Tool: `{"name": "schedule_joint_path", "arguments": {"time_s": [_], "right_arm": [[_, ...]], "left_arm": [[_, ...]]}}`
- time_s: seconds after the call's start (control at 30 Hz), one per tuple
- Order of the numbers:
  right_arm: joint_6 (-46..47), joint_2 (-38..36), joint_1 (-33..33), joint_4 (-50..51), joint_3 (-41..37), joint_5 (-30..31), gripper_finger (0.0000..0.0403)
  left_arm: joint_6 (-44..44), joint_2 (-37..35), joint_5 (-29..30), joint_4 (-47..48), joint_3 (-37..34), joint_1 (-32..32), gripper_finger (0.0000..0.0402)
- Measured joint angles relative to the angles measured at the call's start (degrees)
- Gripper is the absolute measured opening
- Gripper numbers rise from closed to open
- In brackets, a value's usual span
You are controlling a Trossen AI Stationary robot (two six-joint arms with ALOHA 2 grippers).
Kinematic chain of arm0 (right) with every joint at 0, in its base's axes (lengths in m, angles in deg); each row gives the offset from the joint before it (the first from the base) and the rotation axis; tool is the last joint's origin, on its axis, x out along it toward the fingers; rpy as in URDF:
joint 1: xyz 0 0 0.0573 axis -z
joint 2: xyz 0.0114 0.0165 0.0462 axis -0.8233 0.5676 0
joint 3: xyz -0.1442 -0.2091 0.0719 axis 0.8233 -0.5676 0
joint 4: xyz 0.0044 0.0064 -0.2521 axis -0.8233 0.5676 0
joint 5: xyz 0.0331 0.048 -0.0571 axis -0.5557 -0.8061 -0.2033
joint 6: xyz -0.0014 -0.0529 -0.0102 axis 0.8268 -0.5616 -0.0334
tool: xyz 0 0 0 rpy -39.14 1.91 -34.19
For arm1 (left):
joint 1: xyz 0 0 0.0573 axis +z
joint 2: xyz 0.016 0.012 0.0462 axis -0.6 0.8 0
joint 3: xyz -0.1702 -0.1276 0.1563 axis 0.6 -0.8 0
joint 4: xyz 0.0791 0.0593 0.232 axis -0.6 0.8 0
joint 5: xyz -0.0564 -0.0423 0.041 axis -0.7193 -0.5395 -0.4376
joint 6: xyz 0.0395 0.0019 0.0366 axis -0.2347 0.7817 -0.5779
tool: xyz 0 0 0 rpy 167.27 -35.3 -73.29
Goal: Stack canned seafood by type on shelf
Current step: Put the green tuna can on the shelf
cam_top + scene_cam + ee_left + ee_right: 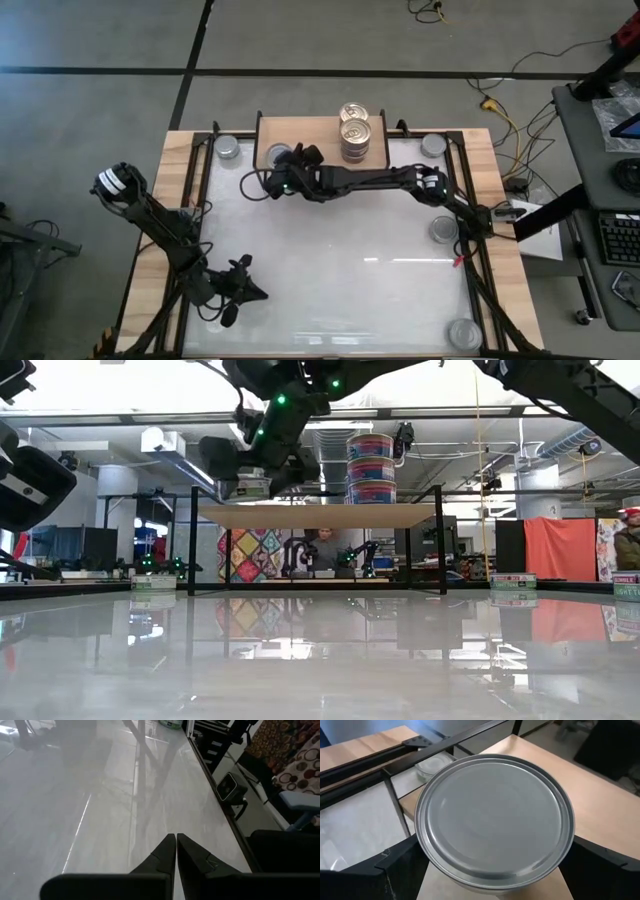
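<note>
A silver-lidded tin (494,822) sits at the left end of the shelf (318,130), between the wide-spread fingers of the right gripper (285,163). Toward the shelf's right end stand gold-lidded tins (355,133), one stack of 3 in the low view and 1 more behind it. Loose silver-lidded tins lie on the tabletop (330,270): 1 at each far corner (228,148) (433,145), 2 along the right edge (444,229) (464,333). The left gripper (232,290), fingers pressed together, rests near the near-left corner.
</note>
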State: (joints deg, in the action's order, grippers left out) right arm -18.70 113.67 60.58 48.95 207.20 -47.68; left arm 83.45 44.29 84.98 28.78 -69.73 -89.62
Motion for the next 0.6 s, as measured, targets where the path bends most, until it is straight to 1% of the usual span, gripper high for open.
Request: {"name": "schedule_joint_path", "arguments": {"time_s": [0.2,0.33,0.43,0.53,0.6], "right_arm": [[-0.1,0.0,0.5,0.0,0.0,-0.1,0.037],[-0.5,0.0,0.9,0.1,0.0,-0.7,0.0384],[-0.9,0.0,1.3,0.0,0.0,-3.3,0.0394],[-0.9,-0.1,2.1,-0.2,0.0,-7.2,0.0394],[-0.9,-0.1,2.4,-0.1,0.0,-7.7,0.0395]], "left_arm": [[0.0,0.0,-0.1,0.0,0.0,0.0,0.0],[0.0,0.0,-0.2,-0.5,0.0,0.0,0.0],[0.0,0.0,-0.5,-0.6,0.0,0.0,0.0],[0.0,0.0,-0.5,-0.7,0.0,0.0,0.0],[0.0,0.0,-0.5,-0.7,0.0,0.0,0.0]]}}
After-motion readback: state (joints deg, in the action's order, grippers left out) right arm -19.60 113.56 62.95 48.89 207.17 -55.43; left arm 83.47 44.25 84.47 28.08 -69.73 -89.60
